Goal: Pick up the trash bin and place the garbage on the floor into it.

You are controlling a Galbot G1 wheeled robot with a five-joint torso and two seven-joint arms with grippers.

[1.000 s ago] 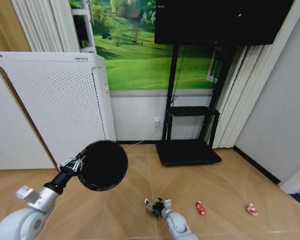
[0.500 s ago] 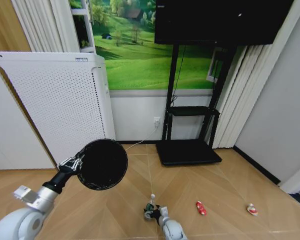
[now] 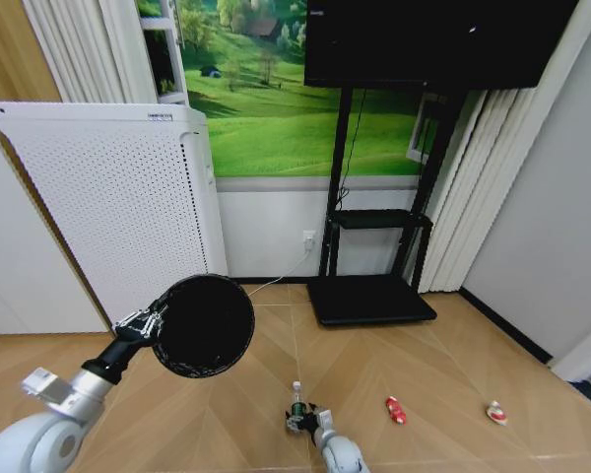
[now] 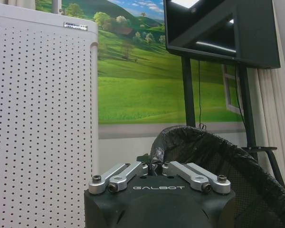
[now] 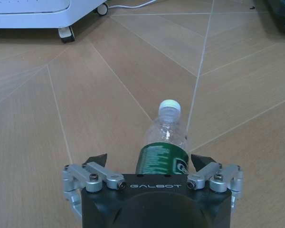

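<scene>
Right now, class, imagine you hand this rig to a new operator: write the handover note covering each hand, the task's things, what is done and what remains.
Left hand: shut on the rim of the trash bin, held off the floor in front of the white perforated cabinet, mouth facing the head camera.
Right hand: open, low over the floor, fingers either side of the bottle, not yet closed on it.
Red piece and red-and-white piece: on the floor to the robot's right.
Done: bin picked up.
Left: grasp the bottle, drop it in, then both pieces.

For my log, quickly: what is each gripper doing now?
Left gripper: shut on the trash bin rim.
Right gripper: open around the bottle.
</scene>
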